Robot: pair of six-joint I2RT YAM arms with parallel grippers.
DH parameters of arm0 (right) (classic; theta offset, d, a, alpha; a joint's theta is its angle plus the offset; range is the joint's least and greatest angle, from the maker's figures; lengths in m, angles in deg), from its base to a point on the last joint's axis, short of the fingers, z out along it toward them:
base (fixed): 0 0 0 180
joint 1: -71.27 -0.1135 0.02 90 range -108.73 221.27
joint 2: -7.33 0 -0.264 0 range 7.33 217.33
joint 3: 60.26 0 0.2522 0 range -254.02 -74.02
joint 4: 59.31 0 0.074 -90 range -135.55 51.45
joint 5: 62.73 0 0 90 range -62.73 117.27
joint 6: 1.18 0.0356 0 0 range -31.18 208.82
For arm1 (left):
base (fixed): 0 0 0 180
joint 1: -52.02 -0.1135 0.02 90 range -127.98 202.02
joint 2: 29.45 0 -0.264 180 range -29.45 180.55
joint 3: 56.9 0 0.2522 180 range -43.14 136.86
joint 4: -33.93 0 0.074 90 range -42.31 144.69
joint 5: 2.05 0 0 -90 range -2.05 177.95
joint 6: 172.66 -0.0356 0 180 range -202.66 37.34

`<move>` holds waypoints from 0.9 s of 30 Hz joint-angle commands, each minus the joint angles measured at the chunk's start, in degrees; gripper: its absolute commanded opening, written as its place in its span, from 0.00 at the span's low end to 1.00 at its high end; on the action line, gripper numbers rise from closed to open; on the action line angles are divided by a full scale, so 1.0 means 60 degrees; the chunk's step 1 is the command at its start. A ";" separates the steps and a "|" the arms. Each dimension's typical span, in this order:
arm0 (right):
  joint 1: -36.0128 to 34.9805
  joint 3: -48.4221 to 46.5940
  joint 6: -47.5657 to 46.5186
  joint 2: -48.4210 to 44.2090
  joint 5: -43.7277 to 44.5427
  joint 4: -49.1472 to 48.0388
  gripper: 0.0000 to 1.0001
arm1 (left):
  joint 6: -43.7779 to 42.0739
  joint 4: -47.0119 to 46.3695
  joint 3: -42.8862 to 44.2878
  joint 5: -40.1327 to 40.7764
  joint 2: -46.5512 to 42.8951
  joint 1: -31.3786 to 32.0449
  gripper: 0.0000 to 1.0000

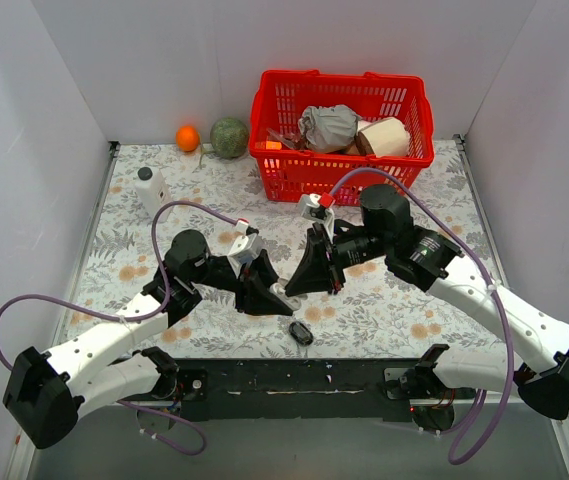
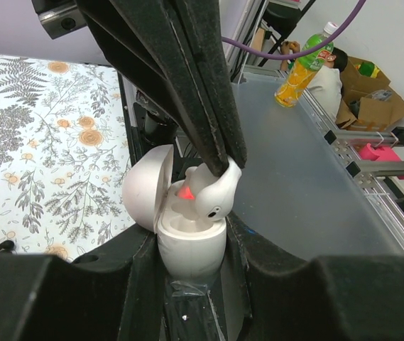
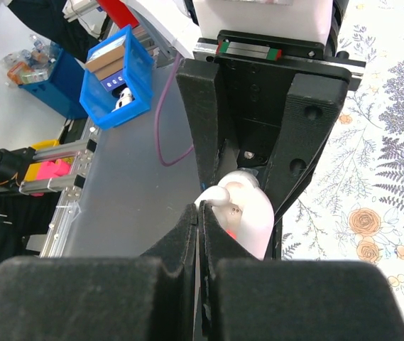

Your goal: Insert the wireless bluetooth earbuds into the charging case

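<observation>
My left gripper (image 1: pixel 264 295) is shut on the white charging case (image 2: pixel 191 245) and holds it upright with its lid (image 2: pixel 147 188) swung open to the left. My right gripper (image 1: pixel 296 283) is shut on one earbud (image 2: pixel 216 195), which looks white here, not black. The bud hangs tilted at the case's open mouth, touching its rim, with a red light (image 2: pixel 185 192) glowing beside it. In the right wrist view the earbud (image 3: pixel 219 193) sits at my shut fingertips against the case (image 3: pixel 258 220). No second earbud shows.
A black oval object (image 1: pixel 301 333) lies on the floral mat near the front edge, below the grippers. A white bottle with a black cap (image 1: pixel 150 190) stands at the left. A red basket (image 1: pixel 342 130), an orange (image 1: pixel 187 137) and a green ball (image 1: pixel 229 137) are at the back.
</observation>
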 commanded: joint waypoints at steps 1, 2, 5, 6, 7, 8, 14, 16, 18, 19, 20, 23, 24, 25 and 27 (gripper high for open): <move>-0.0059 -0.0261 -0.0342 0.0173 0.0658 0.0363 0.01 | 0.0110 -0.0595 0.0038 0.0065 -0.0396 -0.0002 0.00; -0.0059 -0.0276 -0.0342 0.0173 0.0687 0.0363 0.01 | 0.0124 -0.0682 0.0008 0.0123 -0.0425 0.0012 0.00; -0.0059 -0.0262 -0.0225 0.0187 0.0848 0.0319 0.01 | 0.0125 -0.0844 -0.0123 0.0328 -0.0498 0.0071 0.00; -0.0059 -0.0276 -0.0210 0.0173 0.0921 0.0304 0.01 | 0.0081 -0.0859 -0.0153 0.0474 -0.0542 0.0086 0.00; -0.0074 -0.0276 -0.0196 0.0187 0.0980 0.0290 0.01 | 0.0022 -0.0859 -0.0197 0.0548 -0.0571 0.0100 0.00; -0.0059 -0.0262 -0.0137 0.0173 0.1009 0.0246 0.01 | 0.0007 -0.0903 -0.0240 0.0621 -0.0586 0.0129 0.00; -0.0059 -0.0276 -0.0005 0.0187 0.1083 0.0202 0.01 | -0.0037 -0.1210 -0.0446 0.1061 -0.0718 0.0188 0.00; -0.0074 -0.0305 0.0024 0.0216 0.1083 0.0231 0.01 | -0.0022 -0.1240 -0.0461 0.1105 -0.0689 0.0203 0.00; -0.0088 -0.0422 -0.0005 0.0231 0.1170 0.0406 0.01 | -0.0037 -0.1269 -0.0475 0.1135 -0.0674 0.0188 0.00; -0.0074 -0.0466 -0.0020 0.0231 0.1229 0.0450 0.01 | -0.0037 -0.1269 -0.0490 0.1193 -0.0674 0.0188 0.00; -0.0074 -0.0510 -0.0034 0.0231 0.1345 0.0509 0.01 | -0.0037 -0.1269 -0.0504 0.1193 -0.0674 0.0188 0.00; -0.0074 -0.0671 -0.0093 0.0202 0.1521 0.0699 0.08 | -0.0008 -0.1342 -0.0563 0.1266 -0.0718 0.0203 0.00; -0.0074 -0.0715 -0.0107 0.0187 0.1566 0.0801 0.09 | 0.0022 -0.1357 -0.0607 0.1296 -0.0733 0.0203 0.00; -0.0074 -0.0774 -0.0137 0.0187 0.1610 0.0846 0.12 | 0.0036 -0.1401 -0.0636 0.1296 -0.0747 0.0203 0.00; -0.0088 -0.0818 -0.0181 0.0173 0.1727 0.0948 0.15 | 0.0066 -0.1416 -0.0666 0.1340 -0.0791 0.0203 0.00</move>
